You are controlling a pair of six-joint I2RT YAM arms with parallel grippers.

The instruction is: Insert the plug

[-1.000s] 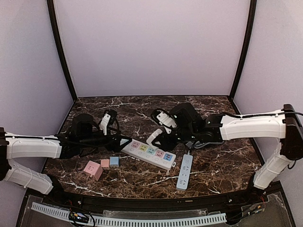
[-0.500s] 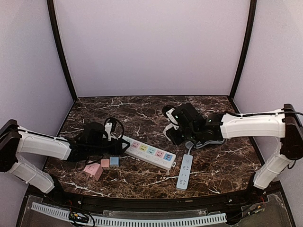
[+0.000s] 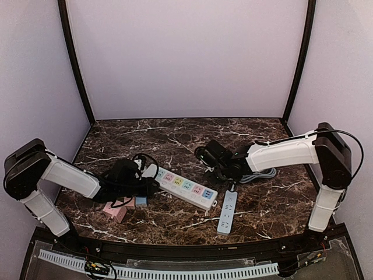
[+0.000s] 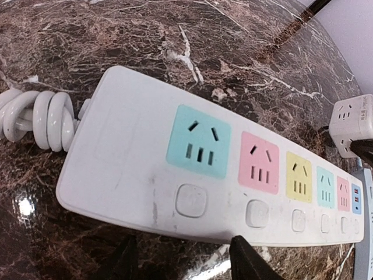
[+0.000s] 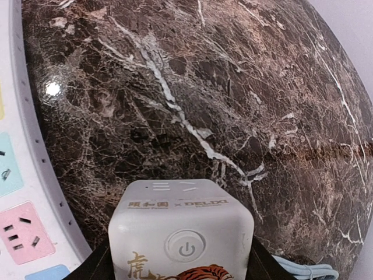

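marble table point(image 3: 175, 137), white power strip point(image 3: 183, 188), slim strip point(image 3: 227, 212), pastel cubes point(image 3: 112, 207)

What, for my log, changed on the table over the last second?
Left tool dropped, open, to the cord end of the white plastic power strip with coloured sockets. Right tool, still gripping the white cube adapter, sank low beside the strip. Nothing was grasped or released. The strip, pale-blue slim strip and pink and blue cubes stayed put.

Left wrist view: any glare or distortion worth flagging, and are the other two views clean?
Left wrist: wide-angle bending of the power strip, small lamp glint on the marble table. Right wrist: similar glint, table edge curved, white cube adapter sharp. Top external: even light, no glare.
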